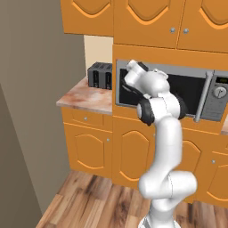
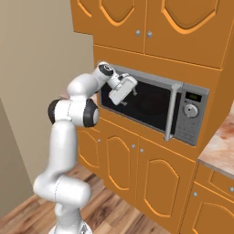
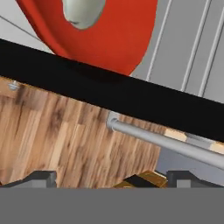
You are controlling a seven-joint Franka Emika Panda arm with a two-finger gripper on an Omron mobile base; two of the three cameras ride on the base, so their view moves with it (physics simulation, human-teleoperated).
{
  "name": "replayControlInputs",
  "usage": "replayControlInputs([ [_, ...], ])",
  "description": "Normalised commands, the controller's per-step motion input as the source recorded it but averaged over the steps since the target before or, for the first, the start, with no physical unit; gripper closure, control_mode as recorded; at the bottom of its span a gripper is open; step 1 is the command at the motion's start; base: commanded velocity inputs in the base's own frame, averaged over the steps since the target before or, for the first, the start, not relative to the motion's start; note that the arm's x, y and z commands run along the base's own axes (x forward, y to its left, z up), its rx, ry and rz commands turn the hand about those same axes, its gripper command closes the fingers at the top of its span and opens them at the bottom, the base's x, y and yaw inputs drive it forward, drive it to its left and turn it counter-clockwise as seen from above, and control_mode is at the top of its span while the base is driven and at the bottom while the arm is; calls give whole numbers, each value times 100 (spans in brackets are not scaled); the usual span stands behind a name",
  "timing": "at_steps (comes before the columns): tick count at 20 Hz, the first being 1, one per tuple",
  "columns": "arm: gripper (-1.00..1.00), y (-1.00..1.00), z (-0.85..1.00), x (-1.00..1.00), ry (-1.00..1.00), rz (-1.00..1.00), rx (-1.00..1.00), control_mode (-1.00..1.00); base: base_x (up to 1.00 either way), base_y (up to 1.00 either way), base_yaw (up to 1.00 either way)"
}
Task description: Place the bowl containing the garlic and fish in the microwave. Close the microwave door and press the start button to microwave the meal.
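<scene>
At the upper left of the hand view the bowl (image 3: 118,39) sits inside the microwave (image 2: 155,107) with the garlic (image 3: 83,12) in it; I cannot make out the fish. The bowl looks rigid, glossy and likely slippery, best taken by its rim. Across that frame's middle runs the dark door (image 3: 109,94), its bar handle (image 3: 170,142) at the lower right, a stiff, sure place to push. The gripper (image 2: 122,91) appears empty; its spread I cannot tell. No writing is legible.
</scene>
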Motion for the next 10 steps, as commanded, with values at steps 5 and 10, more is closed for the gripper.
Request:
replayControlInputs([
  [5,-100,-91,-11,-65,-25,40,12,-100,0,0,0],
  [10,-100,-78,-8,-100,-33,49,9,-100,0,0,0],
])
